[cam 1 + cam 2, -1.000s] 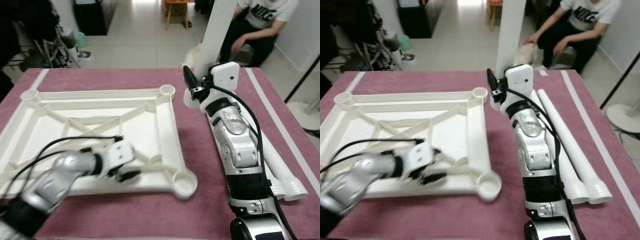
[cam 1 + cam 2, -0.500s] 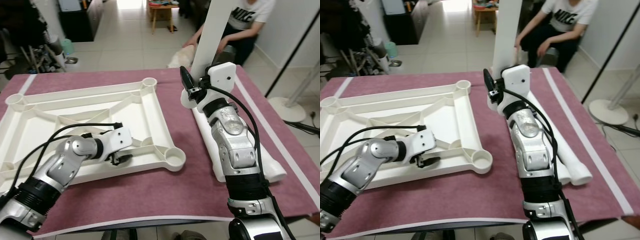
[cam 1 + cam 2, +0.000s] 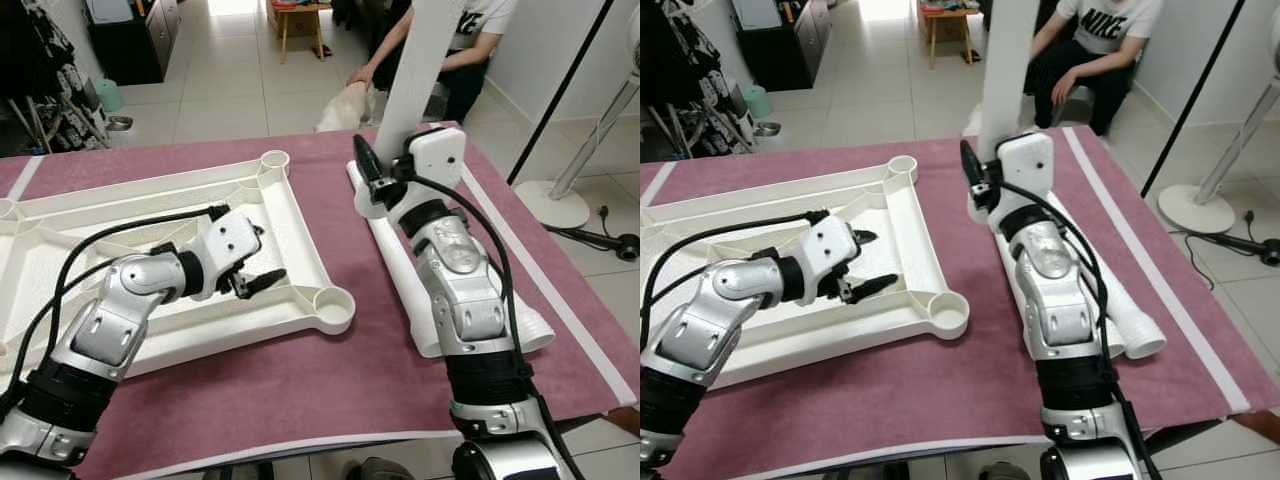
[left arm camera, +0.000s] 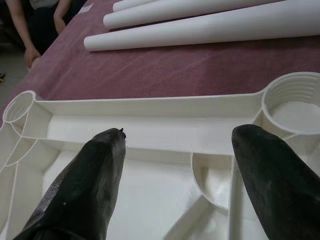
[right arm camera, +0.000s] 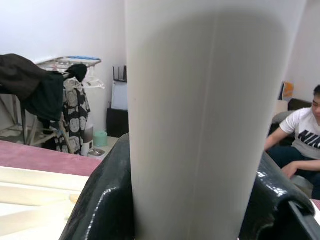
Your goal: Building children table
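The white tabletop (image 3: 120, 235) lies upside down on the maroon cloth, with round leg sockets at its corners (image 3: 333, 303). My left gripper (image 3: 268, 252) hovers open just above the tabletop's inner ribs, close to the right rail. Between its fingers (image 4: 85, 190) the left wrist view looks at that rail and a threaded socket (image 4: 295, 105). Beside the tabletop's far right corner, my right gripper (image 3: 385, 150) is shut on a white table leg (image 3: 425, 60) and holds it upright. That leg (image 5: 210, 125) stands between the black fingers (image 5: 105, 200) in the right wrist view.
Three more white legs (image 3: 1110, 300) lie side by side on the cloth under my right arm. A seated person (image 3: 470, 30) and a light-coloured animal (image 3: 345, 100) are beyond the table's far edge. A stand's base (image 3: 560, 205) is on the floor to the right.
The camera has pulled back and the whole scene has shifted. My left gripper has risen off the tabletop's ribs with its fingers spread wider. The right gripper still holds the leg upright.
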### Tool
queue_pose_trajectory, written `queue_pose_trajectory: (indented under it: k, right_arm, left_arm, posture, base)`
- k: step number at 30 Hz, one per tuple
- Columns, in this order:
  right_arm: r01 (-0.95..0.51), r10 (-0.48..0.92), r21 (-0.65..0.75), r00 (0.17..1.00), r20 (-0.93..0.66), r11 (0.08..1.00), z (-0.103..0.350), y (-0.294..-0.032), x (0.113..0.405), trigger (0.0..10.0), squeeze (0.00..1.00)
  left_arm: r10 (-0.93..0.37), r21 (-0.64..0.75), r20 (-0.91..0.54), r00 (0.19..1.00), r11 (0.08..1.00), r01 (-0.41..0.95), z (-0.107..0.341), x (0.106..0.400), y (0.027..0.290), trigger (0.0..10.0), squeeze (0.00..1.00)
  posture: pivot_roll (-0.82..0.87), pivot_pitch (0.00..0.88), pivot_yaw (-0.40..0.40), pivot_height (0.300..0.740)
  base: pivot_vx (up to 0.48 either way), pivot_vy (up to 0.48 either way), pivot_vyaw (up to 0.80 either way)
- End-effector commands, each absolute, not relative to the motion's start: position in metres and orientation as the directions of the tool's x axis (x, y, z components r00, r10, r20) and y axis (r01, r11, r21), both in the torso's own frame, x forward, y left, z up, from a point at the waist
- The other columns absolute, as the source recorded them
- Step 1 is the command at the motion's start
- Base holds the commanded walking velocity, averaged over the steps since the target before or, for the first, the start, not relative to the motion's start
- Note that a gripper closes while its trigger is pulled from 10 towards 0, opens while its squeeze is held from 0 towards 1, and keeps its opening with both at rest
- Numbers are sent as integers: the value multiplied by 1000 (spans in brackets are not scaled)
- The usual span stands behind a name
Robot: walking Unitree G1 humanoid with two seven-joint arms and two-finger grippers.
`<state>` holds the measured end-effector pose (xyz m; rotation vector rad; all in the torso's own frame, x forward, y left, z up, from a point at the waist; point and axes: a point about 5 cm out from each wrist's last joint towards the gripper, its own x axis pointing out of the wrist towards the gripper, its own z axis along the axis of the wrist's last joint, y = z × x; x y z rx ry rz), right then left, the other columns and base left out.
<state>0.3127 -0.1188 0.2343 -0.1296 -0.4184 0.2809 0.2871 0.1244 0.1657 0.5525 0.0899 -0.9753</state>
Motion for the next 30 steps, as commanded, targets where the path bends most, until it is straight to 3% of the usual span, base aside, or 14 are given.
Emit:
queue_pose_trajectory:
  k: [1, 5, 9, 19, 24, 27, 30]
  right_arm:
    - [-249, 299, -172, 865, 402, 953, 237, -116, 310, 10000, 0]
    - [-249, 298, -171, 866, 401, 953, 237, -116, 310, 10000, 0]
    - [-251, 296, -164, 868, 399, 954, 236, -115, 310, 10000, 0]
    - [-249, 295, -164, 870, 395, 955, 234, -115, 310, 10000, 0]
    - [-249, 296, -165, 869, 396, 954, 234, -115, 310, 10000, 0]
    - [-248, 294, -165, 870, 396, 955, 234, -115, 309, 10000, 0]
    - [-248, 293, -162, 871, 395, 955, 234, -115, 309, 10000, 0]
  left_arm:
    - [-768, 381, -348, 538, 409, 829, 161, 282, 123, 10000, 0]
    - [-769, 375, -379, 515, 381, 845, 156, 279, 122, 10000, 0]
    - [-731, 334, -498, 467, 335, 881, 131, 275, 123, 10000, 0]
    - [-734, 309, -495, 465, 351, 884, 132, 273, 126, 10000, 0]
    - [-773, 288, -470, 427, 323, 902, 142, 266, 132, 10000, 0]
    - [-804, 261, -476, 356, 257, 931, 153, 254, 150, 10000, 0]
    - [-765, 278, -531, 365, 251, 927, 152, 253, 169, 10000, 0]
  posture:
    - [30, 0, 92, 740]
    - [32, 0, 93, 740]
    - [33, 0, 94, 740]
    - [33, 0, 94, 740]
    - [33, 0, 94, 740]
    - [38, 0, 96, 740]
    - [44, 0, 95, 740]
  base:
    - [0, 0, 0]
    - [0, 0, 0]
    - [0, 0, 0]
    - [0, 0, 0]
    - [0, 0, 0]
    - [0, 0, 0]
    - [0, 0, 0]
